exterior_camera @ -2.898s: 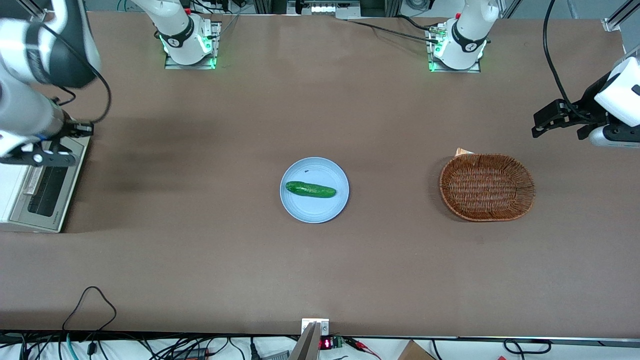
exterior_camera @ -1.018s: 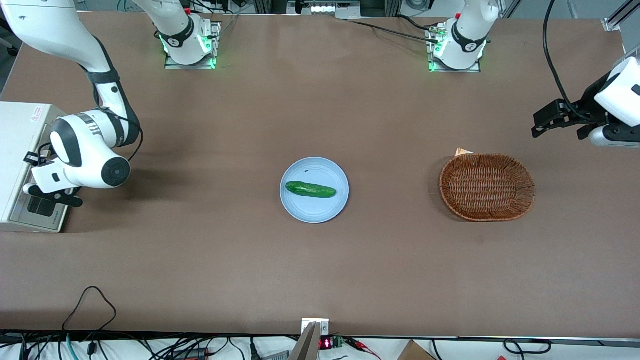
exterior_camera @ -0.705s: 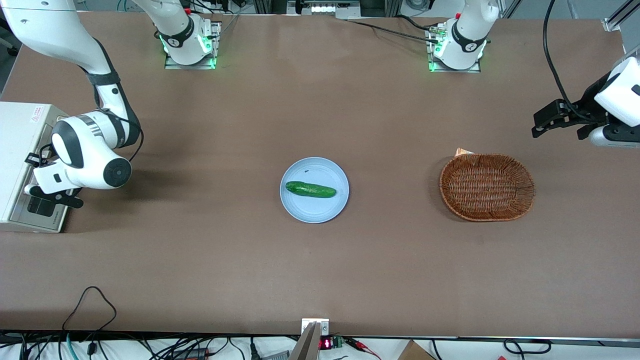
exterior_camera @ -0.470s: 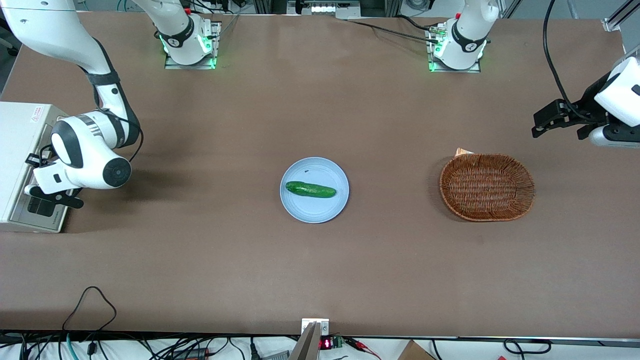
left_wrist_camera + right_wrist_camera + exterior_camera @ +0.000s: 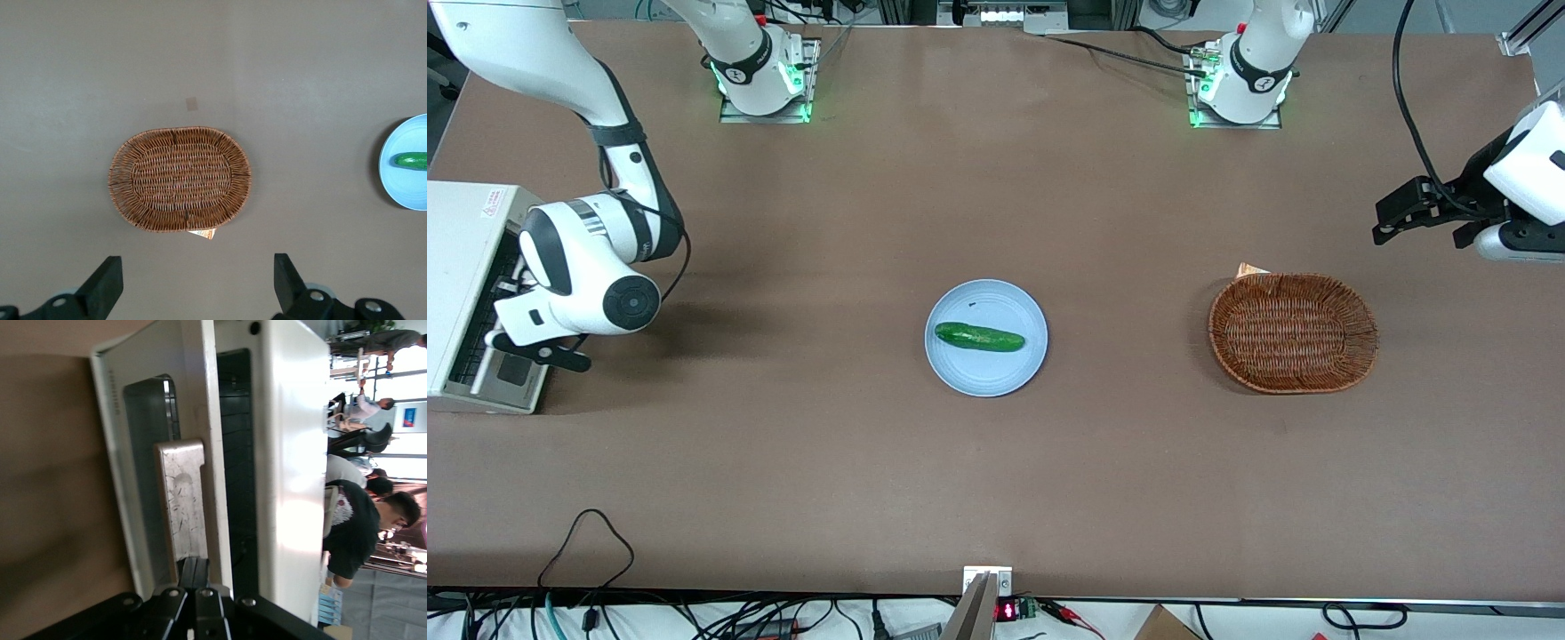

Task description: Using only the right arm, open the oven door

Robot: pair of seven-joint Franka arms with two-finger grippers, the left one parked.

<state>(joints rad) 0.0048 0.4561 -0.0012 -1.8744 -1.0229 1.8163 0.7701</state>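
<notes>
Oven door (image 5: 494, 378): hinged on the white toaster oven (image 5: 458, 222) at the working arm's end of the surface (image 5: 996, 498); it stands ajar, its handle edge swung away from the oven body. In the right wrist view a dark gap (image 5: 237, 473) runs between the door frame (image 5: 200, 420) and the white casing.
Handle (image 5: 181, 503): a scratched silver bar along the door's free edge, standing off the dark glass window (image 5: 150, 453).
Hand (image 5: 195, 577): at the handle's end, fingers pressed together on the bar with no gap showing between them; in the front view it is mostly hidden under the wrist.
Right arm (image 5: 591, 267): reaches down from its base at the edge of the surface farthest from the front camera, elbow high, wrist just beside the oven's front.
Open room: bare brown surface lies in front of the door, with the arm's shadow across it.
Plate (image 5: 960, 373): light blue, mid-surface, well apart from the oven, holding a cucumber (image 5: 979, 337).
Basket (image 5: 1293, 332): wicker, oval, toward the parked arm's end.
Cable (image 5: 587, 533): a black loop lying near the edge closest to the front camera.
</notes>
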